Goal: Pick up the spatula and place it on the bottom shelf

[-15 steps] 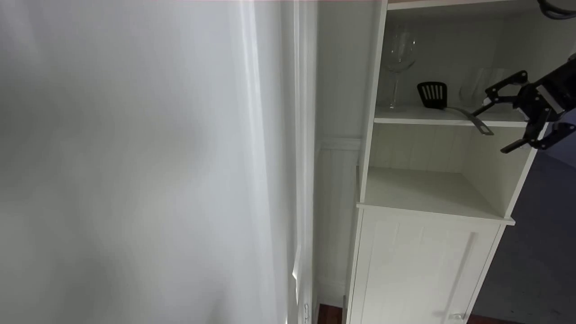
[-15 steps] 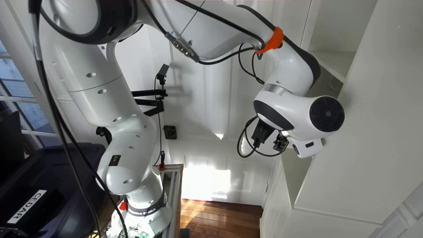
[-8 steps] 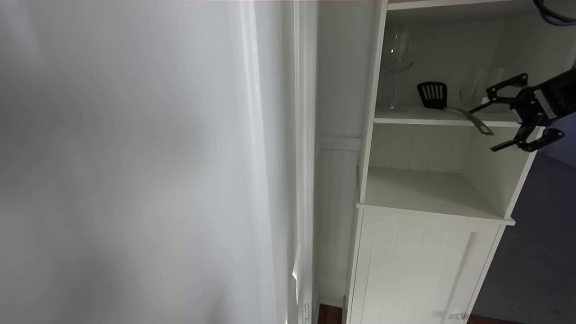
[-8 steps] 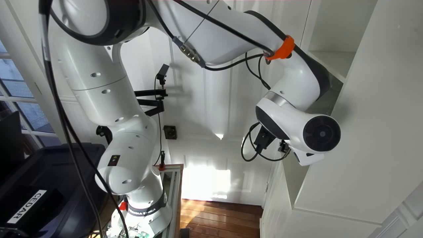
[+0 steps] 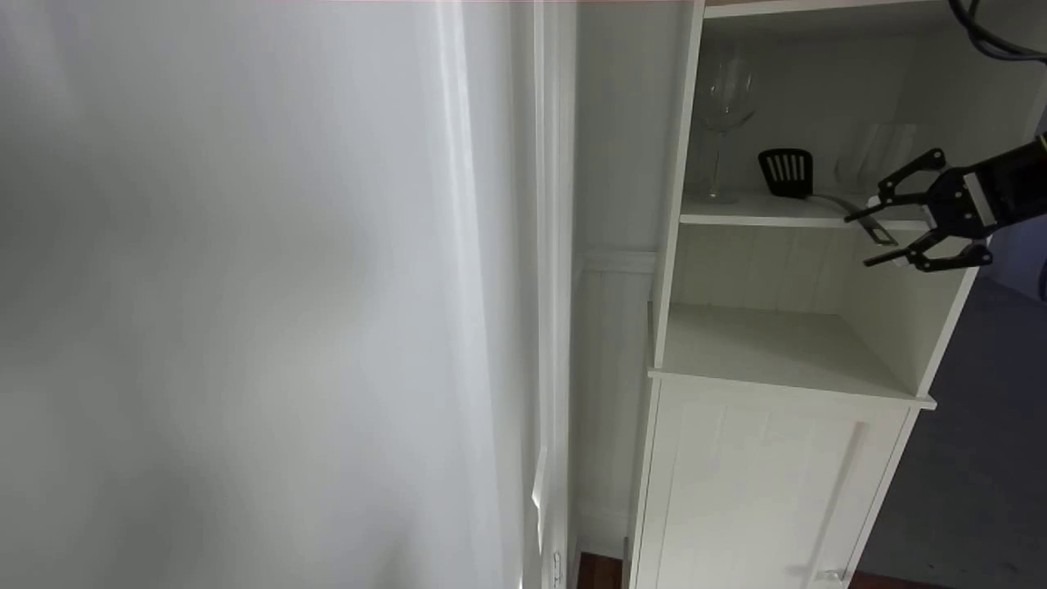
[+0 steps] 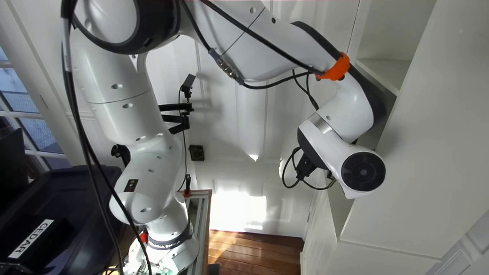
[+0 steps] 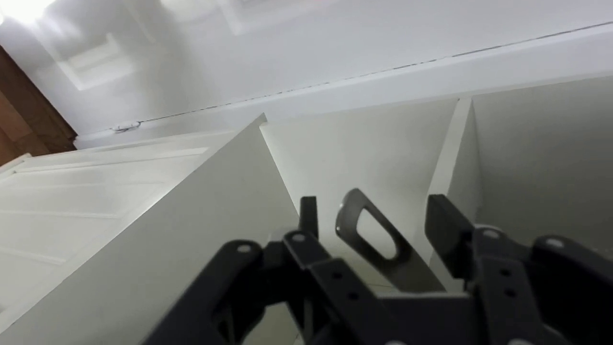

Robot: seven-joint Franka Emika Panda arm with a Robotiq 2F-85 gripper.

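Note:
The spatula lies on the upper shelf board, its black slotted head (image 5: 787, 173) on the board and its grey handle (image 5: 878, 232) sticking out past the front edge. My gripper (image 5: 857, 241) is open at the handle's end. In the wrist view the handle (image 7: 416, 275) slants between the two open fingers (image 7: 372, 206), with a visible gap to each fingertip. The head is hidden there. The bottom shelf (image 5: 769, 343) is the white floor below, above the panelled door; its floor (image 7: 201, 220) also shows in the wrist view. An exterior view hides the fingers behind the hand (image 6: 363, 172).
A wine glass (image 5: 724, 106) stands left of the spatula head on the upper board (image 5: 736, 219). Another clear glass (image 5: 875, 155) stands behind the gripper. The cabinet's side wall (image 5: 953, 327) is to the right. A cable (image 6: 294, 168) loops beside the wrist.
My gripper has moved left in an exterior view, to the spatula handle, and levelled; the gap between its fingers looks narrower. The arm has shifted right and down in an exterior view. The spatula has not moved.

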